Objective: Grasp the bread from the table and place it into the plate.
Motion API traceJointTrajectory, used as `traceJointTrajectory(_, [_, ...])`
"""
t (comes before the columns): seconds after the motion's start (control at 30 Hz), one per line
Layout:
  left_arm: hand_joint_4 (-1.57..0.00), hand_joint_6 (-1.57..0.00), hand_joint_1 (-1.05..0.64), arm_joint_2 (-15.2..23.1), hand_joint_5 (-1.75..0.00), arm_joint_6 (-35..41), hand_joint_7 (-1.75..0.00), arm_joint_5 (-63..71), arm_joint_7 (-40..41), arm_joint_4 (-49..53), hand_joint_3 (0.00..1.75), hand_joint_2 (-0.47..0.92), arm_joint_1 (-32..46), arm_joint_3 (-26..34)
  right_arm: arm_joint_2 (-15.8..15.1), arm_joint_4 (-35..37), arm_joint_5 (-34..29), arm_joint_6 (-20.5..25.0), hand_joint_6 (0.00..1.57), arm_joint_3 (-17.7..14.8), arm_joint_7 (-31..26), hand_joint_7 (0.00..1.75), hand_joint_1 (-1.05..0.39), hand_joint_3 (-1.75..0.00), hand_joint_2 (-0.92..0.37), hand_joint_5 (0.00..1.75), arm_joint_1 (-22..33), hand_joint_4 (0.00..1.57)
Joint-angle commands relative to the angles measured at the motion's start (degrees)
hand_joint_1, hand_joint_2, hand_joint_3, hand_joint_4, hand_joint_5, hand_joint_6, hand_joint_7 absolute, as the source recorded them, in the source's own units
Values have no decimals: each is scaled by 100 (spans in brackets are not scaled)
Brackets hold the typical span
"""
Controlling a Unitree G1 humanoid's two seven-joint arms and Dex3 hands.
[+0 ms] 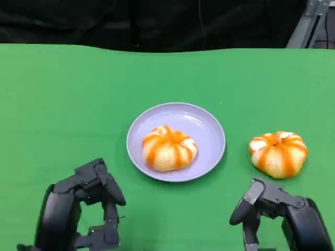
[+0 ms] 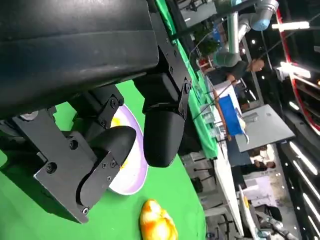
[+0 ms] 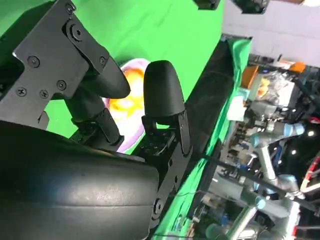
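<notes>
A lavender plate (image 1: pixel 209 128) lies at the middle of the green table with one orange-striped bread (image 1: pixel 169 148) in it. A second orange-striped bread (image 1: pixel 278 153) rests on the cloth to the plate's right, just beyond my right hand (image 1: pixel 272 209). That hand is empty, its fingers apart. My left hand (image 1: pixel 89 201) sits at the lower left, short of the plate, also empty with fingers closed. The left wrist view shows the plate (image 2: pixel 135 175) and the loose bread (image 2: pixel 157 222) past my fingers (image 2: pixel 162 132). The right wrist view shows the plate (image 3: pixel 135 65) and its bread (image 3: pixel 125 102).
The green cloth (image 1: pixel 63 104) ends at a far edge against a dark backdrop. A metal frame (image 1: pixel 309 23) stands at the far right corner. The left wrist view shows other tables, a robot arm (image 2: pixel 240 25) and a person (image 2: pixel 255 65) far off.
</notes>
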Motion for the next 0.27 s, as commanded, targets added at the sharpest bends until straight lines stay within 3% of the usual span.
traceJointTrajectory(0.03, [-98, -87, -2, 52, -175, 83, -167, -9, -7, 65, 175, 16, -84, -15, -18, 27, 42, 163, 85, -78, 31, 143, -1, -166, -16, 175, -131, 92])
traceJointTrajectory(0.27, [-96, -87, -2, 108, -175, 201, -165, -133, -70, 17, 175, 15, -129, 9, -43, 40, -90, 283, 82, -121, 0, 142, -3, -166, -17, 175, -234, 92])
